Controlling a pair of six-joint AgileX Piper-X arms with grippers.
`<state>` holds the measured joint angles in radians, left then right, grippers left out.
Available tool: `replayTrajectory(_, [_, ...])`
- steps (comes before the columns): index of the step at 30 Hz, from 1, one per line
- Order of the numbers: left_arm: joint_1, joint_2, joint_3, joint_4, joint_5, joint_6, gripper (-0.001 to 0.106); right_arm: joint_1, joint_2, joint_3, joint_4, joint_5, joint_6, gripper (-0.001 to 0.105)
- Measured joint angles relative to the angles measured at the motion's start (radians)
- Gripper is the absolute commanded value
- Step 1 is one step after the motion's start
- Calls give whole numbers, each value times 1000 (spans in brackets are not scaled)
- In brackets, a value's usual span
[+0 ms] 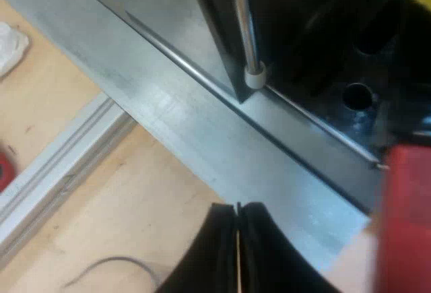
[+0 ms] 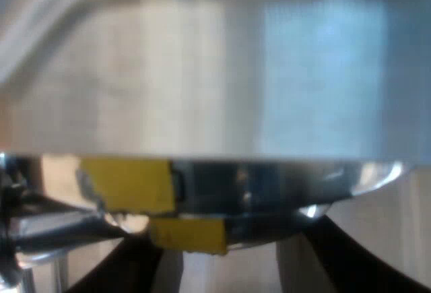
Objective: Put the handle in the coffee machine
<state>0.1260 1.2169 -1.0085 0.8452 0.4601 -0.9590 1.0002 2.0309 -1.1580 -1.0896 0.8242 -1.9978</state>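
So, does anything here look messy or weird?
Two small things. Pieces of yellow tape are stuck on a shiny metal rim, like a patch-up. A crumpled white wad lies loose on the wooden table, apart from the machine's metal base. I see no spill.

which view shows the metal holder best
The right wrist view: the metal holder lies close across it, its shiny rim and yellow tape plain against a brushed metal face. The left wrist view gives a blurred red block, probably its handle's end, beside the espresso machine.
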Motion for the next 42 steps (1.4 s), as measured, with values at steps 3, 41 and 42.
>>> replayTrajectory(3, [0,29,0,-56,-33,0,0,0,0,0,0,2,-3,36])
replayTrajectory(41, [-210,-39,84,164,52,-51,0,0,19,0,-38,33,-14,36])
replayTrajectory(42, [-218,-41,88,156,45,-69,0,0,19,0,-41,32,-17,36])
